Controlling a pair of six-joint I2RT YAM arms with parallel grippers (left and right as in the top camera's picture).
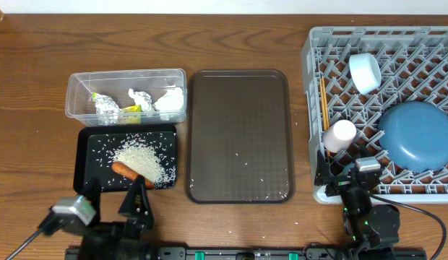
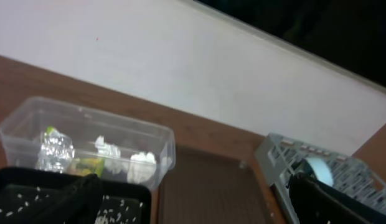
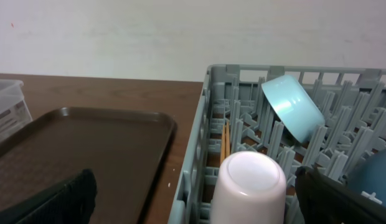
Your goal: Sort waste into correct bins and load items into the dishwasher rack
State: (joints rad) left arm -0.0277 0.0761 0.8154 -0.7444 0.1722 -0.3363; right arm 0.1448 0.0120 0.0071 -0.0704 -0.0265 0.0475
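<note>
With both arms at the near edge of the table (image 1: 36, 144), each gripper is spread wide and holds nothing. The left gripper (image 1: 137, 193) hangs over the near rim of the black tray (image 1: 85, 155), toward the near-left corner of the table. The right gripper (image 1: 338, 175) sits at the near-left corner of the dishwasher rack (image 1: 314, 43), which runs along the right edge of the table.

Inside the black tray, a mound of rice (image 1: 141, 160) lies in the middle, with scattered grains around it. The carrot (image 1: 126, 171) lies at the near side of the mound, touching it.

Between the black tray and the rack lies the brown serving tray (image 1: 238, 115). A few loose grains (image 1: 245, 163) lie on its near half.

Inside the rack, the pinkish-white cup (image 1: 341, 135) stands mouth down just beyond the right gripper. The blue bowl (image 1: 419, 135) rests among the pegs to its right. The chopsticks (image 1: 324, 101) lie along the left wall. The light blue cup (image 1: 365, 72) rests tilted, farther back.

Just beyond the black tray stands the clear tub (image 1: 74, 94). It holds the wrapper (image 1: 107, 107) at its left end and the white napkins (image 1: 168, 102) at its middle and right end.
</note>
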